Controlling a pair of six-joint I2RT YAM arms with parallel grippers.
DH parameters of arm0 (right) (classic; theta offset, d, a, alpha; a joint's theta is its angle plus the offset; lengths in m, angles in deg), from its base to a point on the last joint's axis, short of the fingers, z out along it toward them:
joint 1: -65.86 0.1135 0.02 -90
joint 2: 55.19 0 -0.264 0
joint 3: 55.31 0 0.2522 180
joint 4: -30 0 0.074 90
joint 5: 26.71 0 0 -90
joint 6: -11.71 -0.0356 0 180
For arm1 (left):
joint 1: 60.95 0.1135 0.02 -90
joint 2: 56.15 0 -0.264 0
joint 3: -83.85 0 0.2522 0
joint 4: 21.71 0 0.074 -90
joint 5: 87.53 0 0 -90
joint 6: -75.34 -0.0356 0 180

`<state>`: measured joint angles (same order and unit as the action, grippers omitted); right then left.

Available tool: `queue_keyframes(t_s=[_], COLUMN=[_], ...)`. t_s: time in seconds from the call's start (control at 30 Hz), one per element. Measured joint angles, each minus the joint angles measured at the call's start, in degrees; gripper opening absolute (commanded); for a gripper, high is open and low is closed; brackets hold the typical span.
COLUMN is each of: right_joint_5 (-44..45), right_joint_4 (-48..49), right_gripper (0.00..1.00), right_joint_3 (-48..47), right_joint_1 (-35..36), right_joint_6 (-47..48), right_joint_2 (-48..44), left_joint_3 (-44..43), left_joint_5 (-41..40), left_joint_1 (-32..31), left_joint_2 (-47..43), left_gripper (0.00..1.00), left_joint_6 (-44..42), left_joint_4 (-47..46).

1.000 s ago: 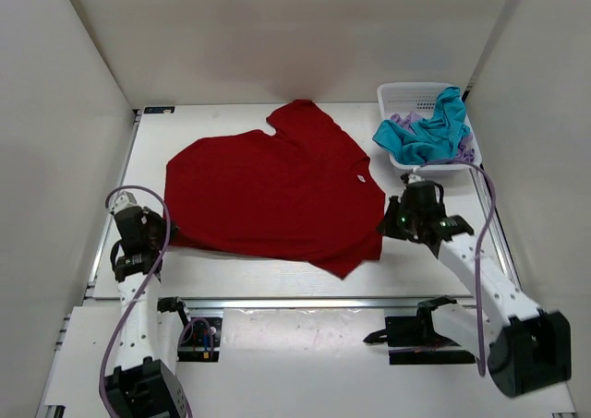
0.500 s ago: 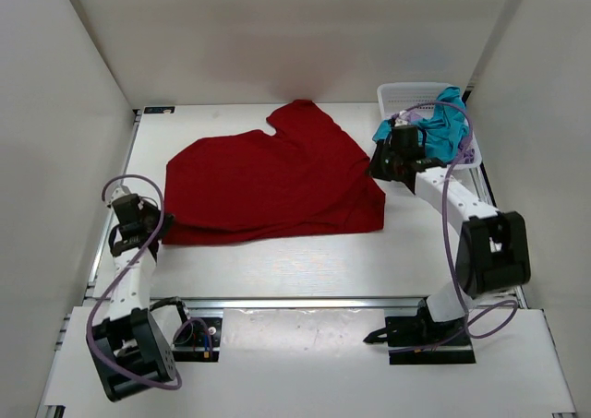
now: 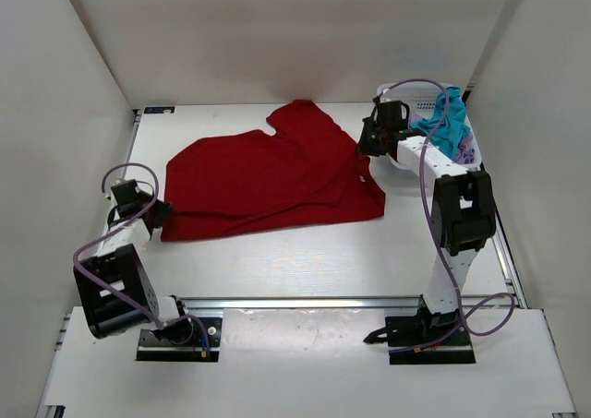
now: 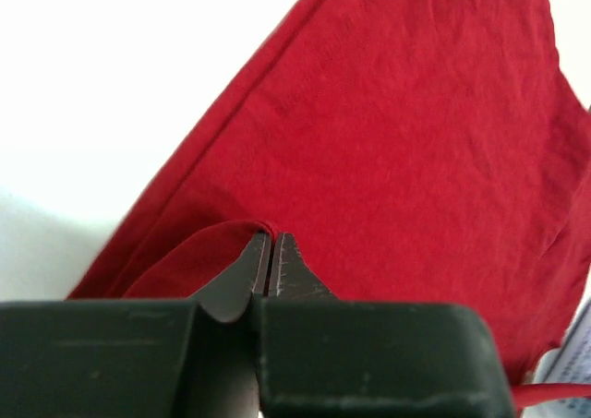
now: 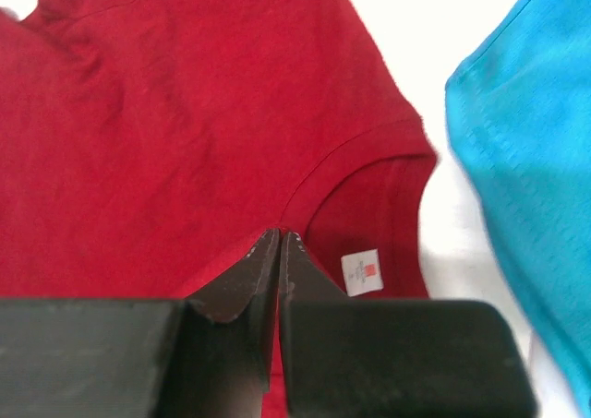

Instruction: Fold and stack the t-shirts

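Now the red t-shirt (image 3: 268,178) lies in the middle of the table (image 3: 277,270) as a shorter, doubled shape. A second ago it had a corner reaching toward 5 o'clock; that side has since been drawn up toward 12 o'clock, so its lower edge sits a little farther from the arm bases. I judge this to be the first fold, nearly laid.

At the shirt's 2 o'clock corner, by the collar and its white label (image 5: 360,272), the right gripper (image 3: 367,144) has its jaws pressed together with red cloth at their tips. It has swung there from the 4 o'clock side. At 8 o'clock the left gripper (image 3: 155,213) is likewise pressed together, nipping a small curl of the red edge, and has moved only a little.

Beyond, at 1 o'clock, the teal-blue t-shirt (image 3: 441,130) and the lavender t-shirt (image 3: 466,150) remain heaped in the white basket (image 3: 406,90), untouched. Both grips probably need letting go before the next fold, and two shirts are left to do.
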<state>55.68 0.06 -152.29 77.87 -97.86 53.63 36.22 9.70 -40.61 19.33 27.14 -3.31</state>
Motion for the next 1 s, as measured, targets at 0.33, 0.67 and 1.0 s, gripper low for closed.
queue_keyframes(t_s=[0.33, 0.67, 1.0], right_joint_5=[0.3, 0.5, 0.2], right_joint_4=[-1.4, -2.8, -3.8], right_gripper=[0.0, 0.0, 0.27], right_joint_3=[-3.6, -9.0, -9.1], right_joint_1=[-1.2, -1.5, -2.1], right_joint_6=[0.3, 0.4, 0.0], right_joint_2=[3.6, 7.4, 8.2], left_joint_3=[-1.9, -7.9, -6.3], left_joint_5=[3.9, 4.6, 9.2], left_joint_1=[2.8, 3.7, 6.3], left_joint_2=[7.6, 7.9, 13.7], left_gripper=[0.21, 0.1, 0.5], left_joint_6=[3.5, 4.7, 6.7], left_joint_4=[-3.8, -6.6, -7.7])
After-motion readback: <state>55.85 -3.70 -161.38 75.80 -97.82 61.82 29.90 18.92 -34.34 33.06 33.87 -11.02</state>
